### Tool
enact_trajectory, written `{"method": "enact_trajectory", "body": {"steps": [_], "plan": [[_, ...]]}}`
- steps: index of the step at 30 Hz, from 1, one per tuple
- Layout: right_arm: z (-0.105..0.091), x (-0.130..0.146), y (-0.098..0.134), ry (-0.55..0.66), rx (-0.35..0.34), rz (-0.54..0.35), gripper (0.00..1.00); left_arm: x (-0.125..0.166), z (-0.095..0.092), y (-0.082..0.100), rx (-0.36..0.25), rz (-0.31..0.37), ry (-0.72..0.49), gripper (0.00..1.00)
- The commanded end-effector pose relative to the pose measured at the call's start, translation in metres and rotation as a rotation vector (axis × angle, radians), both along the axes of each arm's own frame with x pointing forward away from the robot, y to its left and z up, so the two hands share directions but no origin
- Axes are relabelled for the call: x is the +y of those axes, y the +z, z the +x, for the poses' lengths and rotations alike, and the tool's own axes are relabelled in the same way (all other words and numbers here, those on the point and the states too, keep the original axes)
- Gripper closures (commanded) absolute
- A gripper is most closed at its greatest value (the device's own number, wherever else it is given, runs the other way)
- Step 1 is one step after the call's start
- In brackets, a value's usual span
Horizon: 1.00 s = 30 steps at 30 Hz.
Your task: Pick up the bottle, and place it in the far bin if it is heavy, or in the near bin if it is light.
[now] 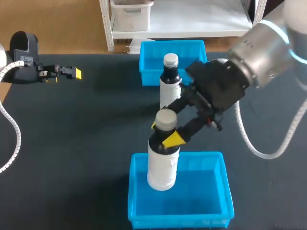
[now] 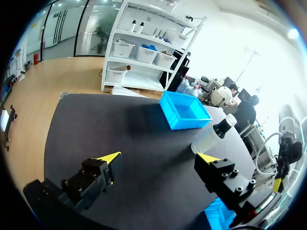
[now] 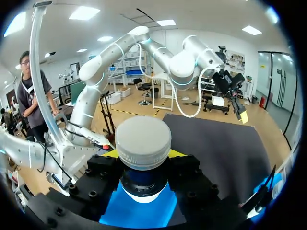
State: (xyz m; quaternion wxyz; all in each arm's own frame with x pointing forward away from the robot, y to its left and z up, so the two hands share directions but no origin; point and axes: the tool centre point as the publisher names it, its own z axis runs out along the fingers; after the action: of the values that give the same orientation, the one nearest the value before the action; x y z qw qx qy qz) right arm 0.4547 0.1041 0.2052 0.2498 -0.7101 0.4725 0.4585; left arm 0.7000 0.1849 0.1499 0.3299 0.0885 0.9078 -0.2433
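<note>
A bottle [image 1: 163,165] with a white label and a grey cap [image 3: 143,141] hangs upright with its lower half inside the near blue bin [image 1: 211,201]. My right gripper [image 1: 164,133] is shut on its dark neck just under the cap, one yellow-tipped finger on each side. I cannot tell whether its base touches the bin floor. In the right wrist view the blue bin floor [image 3: 129,213] shows below the bottle. My left gripper [image 1: 72,73] is at the table's far left, open and empty [image 2: 158,158].
A second bottle [image 1: 170,81] with a dark neck and white cap stands just in front of the far blue bin [image 1: 192,50], close behind my right gripper. The left wrist view shows this bottle [image 2: 213,136] beside the far bin [image 2: 184,110].
</note>
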Motion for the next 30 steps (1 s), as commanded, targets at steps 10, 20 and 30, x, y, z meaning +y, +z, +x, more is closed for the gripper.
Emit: {"method": "enact_trajectory", "body": {"steps": [10,20,30], "plan": [[0.019,0.017,-0.044,0.123,0.009,-0.024,0.71,0.000,0.000,0.000,0.000,0.000,0.000,0.00],[0.020,0.015,-0.061,0.129,-0.024,-0.047,0.69,0.000,0.000,0.000,0.000,0.000,0.000,0.00],[0.020,0.012,-0.073,0.126,-0.012,-0.062,0.64,0.000,0.000,0.000,0.000,0.000,0.000,0.00]]}}
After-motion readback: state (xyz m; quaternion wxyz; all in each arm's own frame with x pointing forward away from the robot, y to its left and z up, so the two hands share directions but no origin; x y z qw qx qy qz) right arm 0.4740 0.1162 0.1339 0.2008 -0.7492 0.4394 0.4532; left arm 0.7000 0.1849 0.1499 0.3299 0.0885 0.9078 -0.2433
